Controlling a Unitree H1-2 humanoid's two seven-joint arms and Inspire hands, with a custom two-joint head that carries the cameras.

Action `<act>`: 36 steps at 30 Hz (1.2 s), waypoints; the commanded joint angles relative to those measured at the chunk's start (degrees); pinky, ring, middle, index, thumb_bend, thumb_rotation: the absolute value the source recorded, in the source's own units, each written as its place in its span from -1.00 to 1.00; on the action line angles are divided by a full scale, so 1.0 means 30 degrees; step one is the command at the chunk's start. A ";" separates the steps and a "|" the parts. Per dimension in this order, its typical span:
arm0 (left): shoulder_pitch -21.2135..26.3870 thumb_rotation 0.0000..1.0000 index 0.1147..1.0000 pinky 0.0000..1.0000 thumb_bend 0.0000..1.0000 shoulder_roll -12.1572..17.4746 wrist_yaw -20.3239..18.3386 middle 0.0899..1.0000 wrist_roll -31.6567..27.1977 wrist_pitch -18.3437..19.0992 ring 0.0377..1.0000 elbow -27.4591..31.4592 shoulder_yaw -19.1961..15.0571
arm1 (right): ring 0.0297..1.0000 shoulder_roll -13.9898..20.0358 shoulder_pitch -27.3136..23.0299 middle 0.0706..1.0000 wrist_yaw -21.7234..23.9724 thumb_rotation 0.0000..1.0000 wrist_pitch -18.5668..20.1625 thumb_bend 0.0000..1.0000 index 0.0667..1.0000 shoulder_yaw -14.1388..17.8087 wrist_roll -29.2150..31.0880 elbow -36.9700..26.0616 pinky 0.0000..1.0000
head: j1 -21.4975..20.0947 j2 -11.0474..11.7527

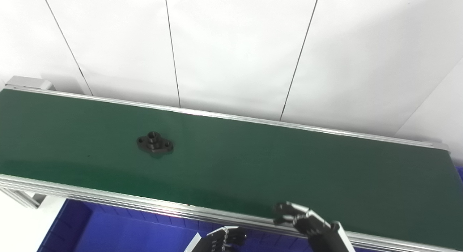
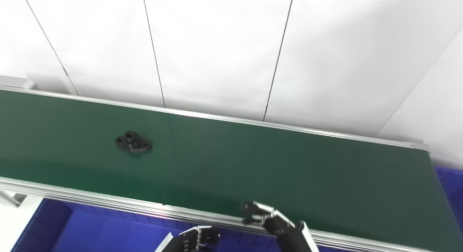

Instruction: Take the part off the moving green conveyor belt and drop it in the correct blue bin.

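- Part (image 1: 154, 144): one black flanged metal piece with a raised centre boss and bolt holes. It lies flat on the green conveyor belt (image 1: 271, 165), left of the belt's middle and roughly midway between the two rails. Nothing touches it.
- Right robot hand (image 1: 302, 219): sits over the near aluminium rail (image 1: 108, 198), fingers curled and parted, holding nothing. It is well apart from the part.
- Left robot hand (image 1: 222, 239): low at the bottom edge, below the near rail and over the blue bin (image 1: 108, 230). Fingers look curled; only partly in view, so I cannot tell its state.
- Second blue bin (image 2: 450, 187): its edge is visible past the belt's right end.
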State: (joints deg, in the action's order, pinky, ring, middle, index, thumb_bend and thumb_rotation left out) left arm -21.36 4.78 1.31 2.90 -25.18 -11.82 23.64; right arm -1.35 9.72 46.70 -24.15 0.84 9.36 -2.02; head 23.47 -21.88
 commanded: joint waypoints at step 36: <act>0.0603 0.71 0.40 0.29 0.60 -0.0036 0.0757 0.45 0.0057 -0.0582 0.43 -0.0635 0.0561 | 0.66 0.1954 -0.9791 0.63 -1.9010 0.67 -0.0919 0.98 0.65 -0.8902 -1.4177 0.3664 0.72 | 0.0041 0.0258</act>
State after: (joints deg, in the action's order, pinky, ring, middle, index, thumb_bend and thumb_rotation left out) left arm -19.61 4.90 3.45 2.50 -26.01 -13.63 24.73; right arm 4.80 -17.43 -8.28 -24.81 -25.77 -31.76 9.43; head 23.47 -21.09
